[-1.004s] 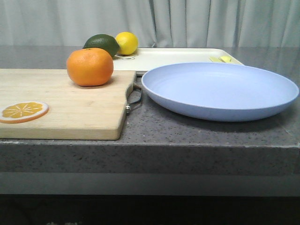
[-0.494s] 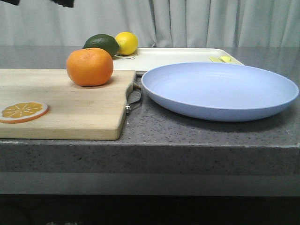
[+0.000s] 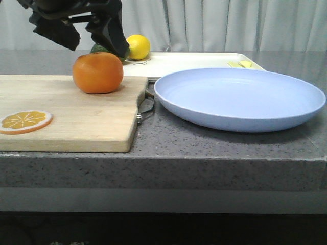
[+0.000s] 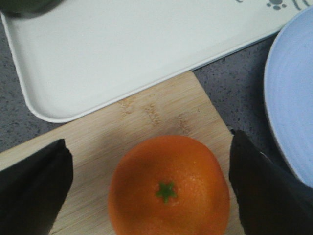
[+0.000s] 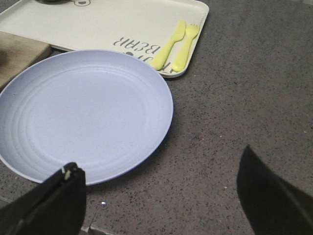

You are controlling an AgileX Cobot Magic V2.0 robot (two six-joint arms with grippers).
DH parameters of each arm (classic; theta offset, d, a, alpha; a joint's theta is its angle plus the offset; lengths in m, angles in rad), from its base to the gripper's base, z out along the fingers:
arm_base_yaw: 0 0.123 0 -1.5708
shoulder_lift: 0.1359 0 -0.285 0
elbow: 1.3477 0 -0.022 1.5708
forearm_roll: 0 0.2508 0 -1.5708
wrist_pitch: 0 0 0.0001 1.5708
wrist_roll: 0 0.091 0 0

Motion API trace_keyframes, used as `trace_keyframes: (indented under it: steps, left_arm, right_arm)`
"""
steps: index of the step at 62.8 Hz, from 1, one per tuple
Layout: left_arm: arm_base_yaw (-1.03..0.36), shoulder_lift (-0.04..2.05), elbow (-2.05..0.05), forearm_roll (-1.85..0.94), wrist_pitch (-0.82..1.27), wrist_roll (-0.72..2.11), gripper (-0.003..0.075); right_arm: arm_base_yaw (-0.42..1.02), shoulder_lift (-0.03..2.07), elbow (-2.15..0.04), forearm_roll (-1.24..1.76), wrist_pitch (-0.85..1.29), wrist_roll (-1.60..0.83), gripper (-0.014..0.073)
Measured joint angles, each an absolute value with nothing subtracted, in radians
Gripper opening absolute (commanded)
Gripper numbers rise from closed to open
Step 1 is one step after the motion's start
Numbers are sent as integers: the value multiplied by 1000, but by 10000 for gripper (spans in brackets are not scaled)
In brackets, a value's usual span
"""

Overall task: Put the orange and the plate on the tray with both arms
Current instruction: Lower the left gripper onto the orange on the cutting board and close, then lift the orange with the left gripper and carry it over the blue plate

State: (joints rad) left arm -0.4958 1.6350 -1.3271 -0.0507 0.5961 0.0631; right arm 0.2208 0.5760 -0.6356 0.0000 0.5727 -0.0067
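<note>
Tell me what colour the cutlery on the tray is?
Pale yellow: the fork and knife lie on the cream tray, clearest in the right wrist view.

Dimpled orange [image 4: 168, 188] on pale wood-grain cutting board [image 3: 76, 115]; matte plate [image 5: 83, 115]

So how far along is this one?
Nothing is placed yet: the tray holds neither item. In hand: the left tool, open, is still above the orange on the board. Left: the plate sits untouched on the counter, the right tool open beside it.
</note>
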Motion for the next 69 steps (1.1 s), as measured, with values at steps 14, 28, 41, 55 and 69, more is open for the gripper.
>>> trace_keyframes:
  steps: [14, 28, 41, 55, 69]
  left_arm:
    - [-496, 1725, -1361, -69, 619, 63, 631]
    - [-499, 1759, -1366, -75, 639, 63, 629]
    - [-499, 1759, -1368, -79, 643, 63, 447]
    - [-499, 1759, -1368, -82, 643, 63, 338]
    - [-499, 1752, -1394, -80, 692, 63, 338]
  right_arm:
    - [221, 576, -636, 0, 573, -7, 632]
    - [221, 576, -636, 0, 573, -8, 632]
    - [221, 576, -636, 0, 573, -8, 632]
    - [221, 576, -636, 0, 573, -8, 632]
    - [221, 576, -636, 0, 573, -8, 632]
